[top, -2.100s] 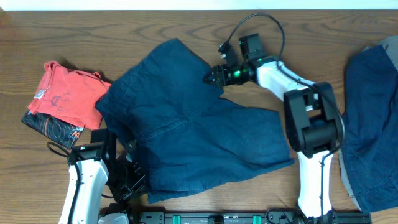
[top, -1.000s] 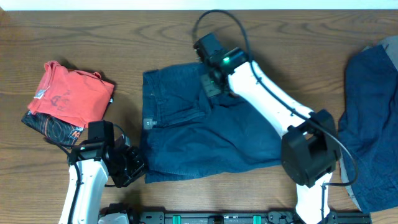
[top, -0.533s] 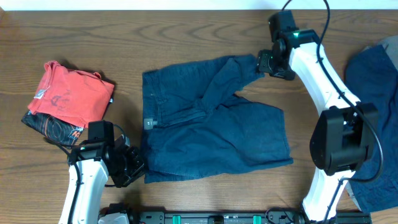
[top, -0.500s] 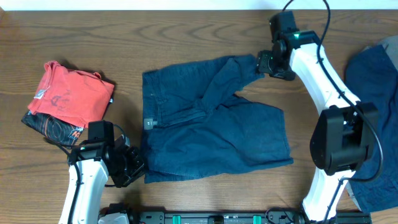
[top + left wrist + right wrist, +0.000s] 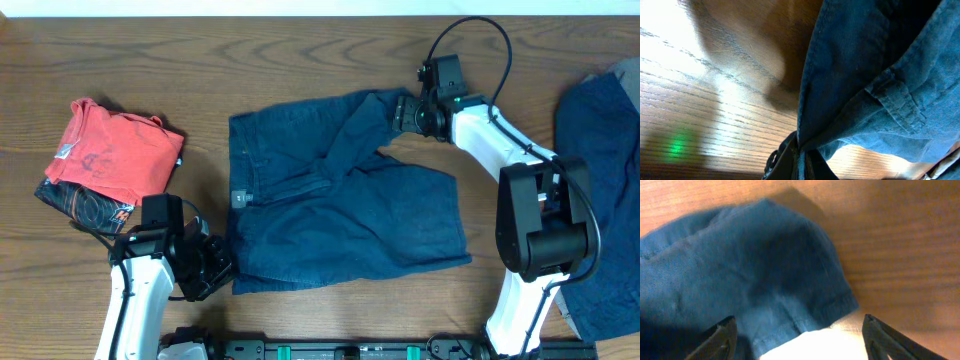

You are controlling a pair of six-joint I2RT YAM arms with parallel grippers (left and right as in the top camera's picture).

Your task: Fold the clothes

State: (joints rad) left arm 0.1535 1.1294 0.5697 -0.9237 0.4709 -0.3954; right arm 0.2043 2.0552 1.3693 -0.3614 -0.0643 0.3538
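Observation:
Dark navy shorts [image 5: 340, 195] lie mid-table in the overhead view, waistband to the left, one leg reaching up toward the far right. My left gripper [image 5: 215, 265] is at the shorts' near left corner, shut on a fold of the cloth [image 5: 802, 145]. My right gripper [image 5: 402, 112] hovers at the hem of the upper leg [image 5: 805, 307], jaws wide open [image 5: 800, 340] and empty. A second navy garment [image 5: 600, 200] lies at the right edge.
A red-orange T-shirt [image 5: 110, 150] lies on a black garment with orange print [image 5: 85, 205] at the left. The table's near edge carries the arm bases [image 5: 360, 350]. Bare wood shows along the far side.
My right gripper carried the upper leg out to the right, unfolding it, then let it go and opened, drawing slightly left and down. My left gripper stayed shut on the corner.

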